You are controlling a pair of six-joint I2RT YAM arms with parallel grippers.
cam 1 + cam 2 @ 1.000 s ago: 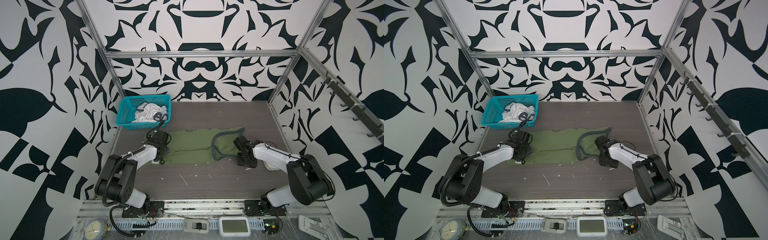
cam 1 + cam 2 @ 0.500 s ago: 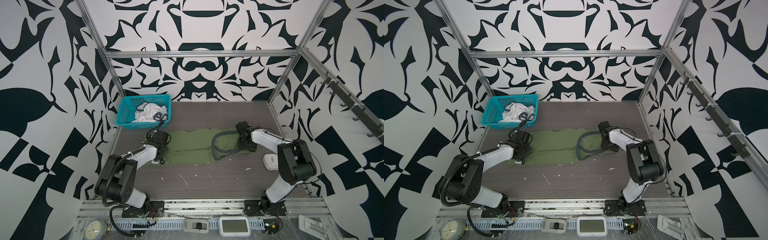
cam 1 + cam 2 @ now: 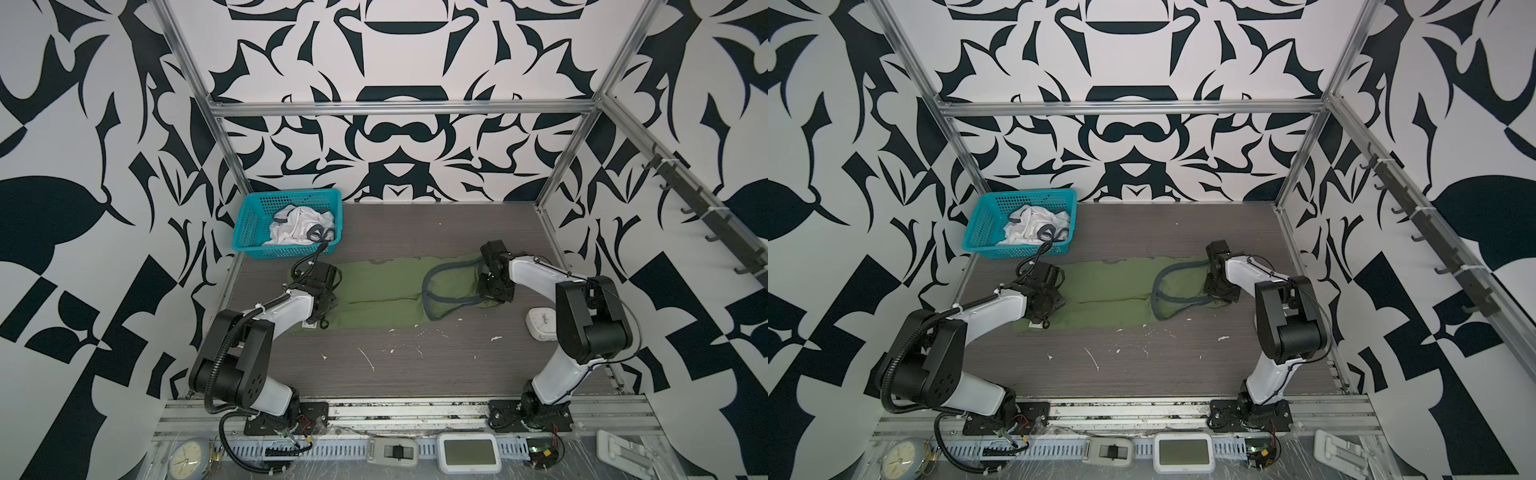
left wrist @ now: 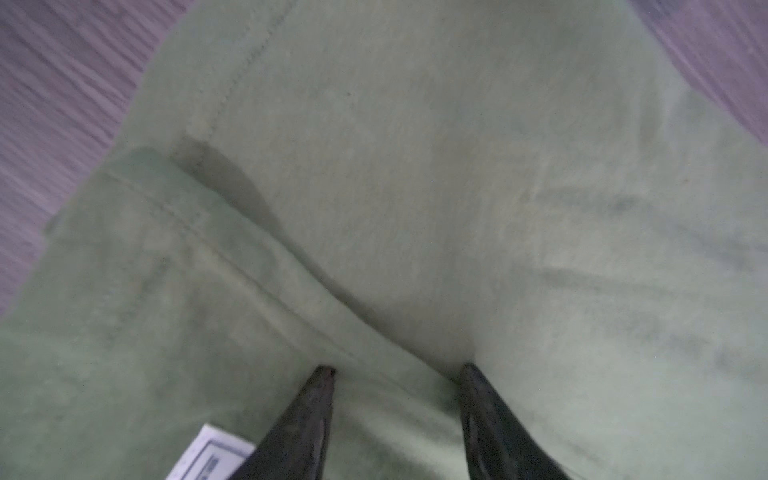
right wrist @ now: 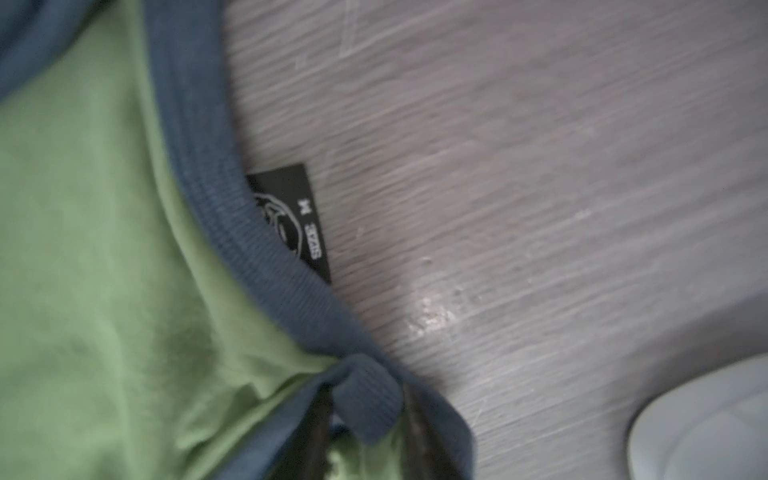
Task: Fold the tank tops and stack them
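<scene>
Right wrist view: your right tool is closing its fingers on a bunched fold of the grey-blue trim at the neck end of the olive tank top, just beside a black size label. The left wrist view shows your left tool with fingers spread, tips resting on the green cloth near the hem; it pinches nothing, and a white care label lies close by.

In both top views the olive top lies flat across the middle of the counter, hem toward the left edge, neck toward the right edge; it looks narrowed by a lengthwise fold. The white tank top sits crumpled in the teal basket at the far left corner.

The step in hand looks like folding the olive top end over end; stacking has not begun. Your next move probably calls for lifting the neck end and carrying it toward the hem while the left tool pins the cloth; the grip will be only on thin trim, so it may slip.

Counted: two tank tops; one basket; two tools; two labels; one small white device near the right edge.
</scene>
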